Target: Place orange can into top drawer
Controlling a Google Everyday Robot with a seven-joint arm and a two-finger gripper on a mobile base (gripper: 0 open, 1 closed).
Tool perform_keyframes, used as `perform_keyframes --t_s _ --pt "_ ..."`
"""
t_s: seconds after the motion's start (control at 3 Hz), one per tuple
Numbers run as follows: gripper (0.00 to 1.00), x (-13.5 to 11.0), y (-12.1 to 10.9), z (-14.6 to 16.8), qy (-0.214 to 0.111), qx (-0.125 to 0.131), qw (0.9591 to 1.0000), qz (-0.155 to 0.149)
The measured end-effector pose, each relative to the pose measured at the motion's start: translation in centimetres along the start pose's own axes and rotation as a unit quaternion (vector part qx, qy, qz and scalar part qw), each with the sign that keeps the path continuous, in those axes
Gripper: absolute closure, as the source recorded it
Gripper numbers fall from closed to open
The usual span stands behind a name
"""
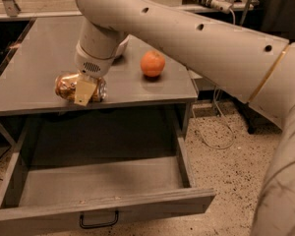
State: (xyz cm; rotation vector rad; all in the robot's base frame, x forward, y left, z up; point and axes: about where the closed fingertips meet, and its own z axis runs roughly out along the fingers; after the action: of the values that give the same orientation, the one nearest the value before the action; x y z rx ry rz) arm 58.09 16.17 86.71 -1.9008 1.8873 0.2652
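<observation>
The orange can (pixel 66 87) is shiny, orange-gold and dented. It is held on its side above the front edge of the grey table top (pixel 39 58). My gripper (pixel 83 90) comes down from above and is shut on the can, with one pale finger (pixel 84 91) across its front. The top drawer (pixel 103 208) is pulled out wide below the table, and its grey inside is bare. A small black handle (pixel 98 221) hangs on its front panel.
A round orange fruit (pixel 152 63) sits on the table to the right of the can. My large white arm (pixel 211 43) crosses the upper right of the view. A speckled floor (pixel 221 156) with a cable lies to the right.
</observation>
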Motion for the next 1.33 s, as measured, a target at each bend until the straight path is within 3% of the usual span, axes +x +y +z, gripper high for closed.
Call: perform_keyframes --t_s 0.33,0.67,1.0,1.33 --pt "1.00 0.3 0.7 -1.5 0.000 0.003 1.0000 -0.001" --pt "1.00 1.4 3.5 -3.0 0.001 0.000 0.9998 0.021" --pt "1.00 3.5 8.1 -2.2 0.008 -0.033 0.9982 0.049" --pt "1.00 3.4 8.0 -2.2 0.007 -0.032 0.9983 0.049"
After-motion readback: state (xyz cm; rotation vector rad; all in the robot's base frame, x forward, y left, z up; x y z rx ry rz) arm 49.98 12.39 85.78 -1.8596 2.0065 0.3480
